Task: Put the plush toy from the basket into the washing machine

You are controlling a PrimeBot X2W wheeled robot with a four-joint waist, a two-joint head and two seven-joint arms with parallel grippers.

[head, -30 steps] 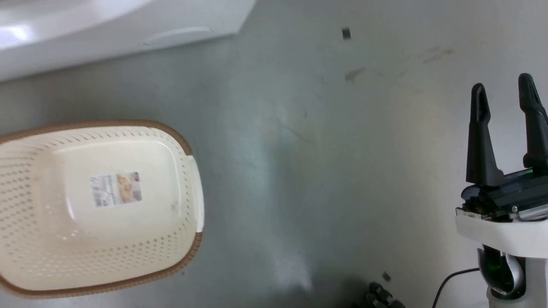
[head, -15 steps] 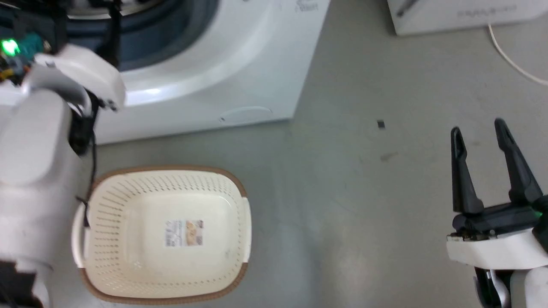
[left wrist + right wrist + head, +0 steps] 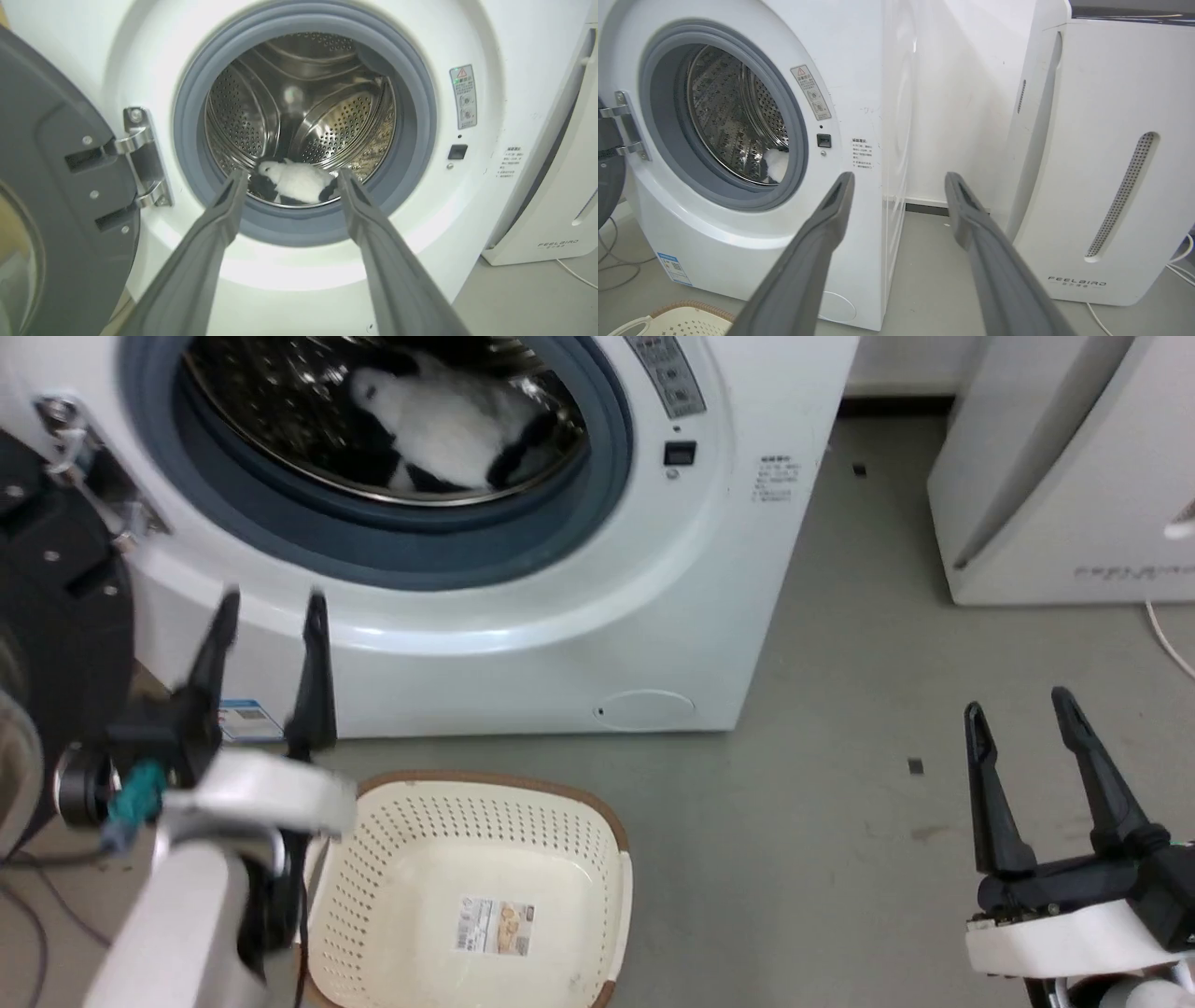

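Furthest left, the black-framed glass door (image 3: 51,196) hangs swung wide. Beside it the left gripper (image 3: 273,607) hovers in front of the large white front-loading washing machine (image 3: 747,569), its two dark fingers spread apart with nothing between them. Beyond them the fluffy white plush toy with black limbs (image 3: 448,425) lies in the shiny perforated steel drum (image 3: 243,121), low and towards the front, just behind the grey gasket (image 3: 392,546). Below, the oval cream perforated basket with the brown braided rim (image 3: 373,859) sits on the grey floor (image 3: 840,821) just before the machine, holding no toy, only a product sticker (image 3: 495,926). Well to the right, the right gripper (image 3: 1018,705) is likewise spread wide and empty, near the white slanted appliance (image 3: 1055,476). By my judgement the toy is light, soft and squashy, not fragile, with fur that may slip from a shallow pinch; if it needed pushing deeper, the thick white body or a black limb would give the surest hold
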